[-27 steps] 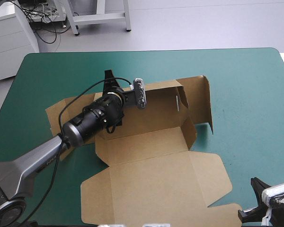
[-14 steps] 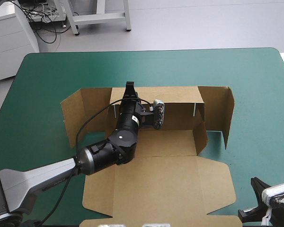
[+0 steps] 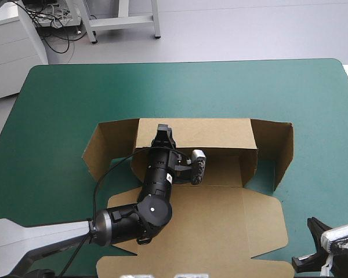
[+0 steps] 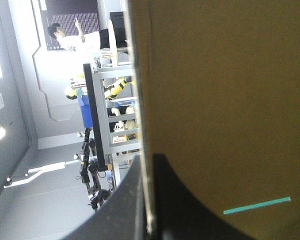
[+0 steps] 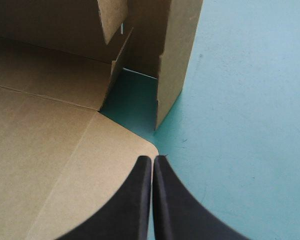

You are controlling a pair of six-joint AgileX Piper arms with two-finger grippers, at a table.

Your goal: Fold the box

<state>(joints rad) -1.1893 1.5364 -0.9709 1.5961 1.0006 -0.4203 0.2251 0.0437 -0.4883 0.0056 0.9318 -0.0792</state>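
Note:
The brown box (image 3: 220, 220) lies open in the middle of the teal-green table. Its back wall stands upright, side flaps are raised at both ends, and the lid lies flat toward the near edge. My left gripper (image 3: 163, 134) is shut on the back wall's top edge. In the left wrist view the board's edge runs between the black fingers of that gripper (image 4: 149, 200). My right gripper (image 3: 304, 246) waits shut near the table's front right corner. In its own view the right gripper (image 5: 152, 165) hovers just off the lid's rounded corner (image 5: 135, 142), holding nothing.
The box's right side flap (image 5: 175, 60) stands upright ahead of the right gripper, with bare teal-green cover (image 5: 240, 125) beside it. A narrow slot (image 4: 257, 205) in the back wall shows the cover. The table's far half (image 3: 180, 87) is bare cover.
The left gripper has pulled the box's back wall toward the near edge and swung it square to the table; the wall now stands upright. The right gripper has not moved.

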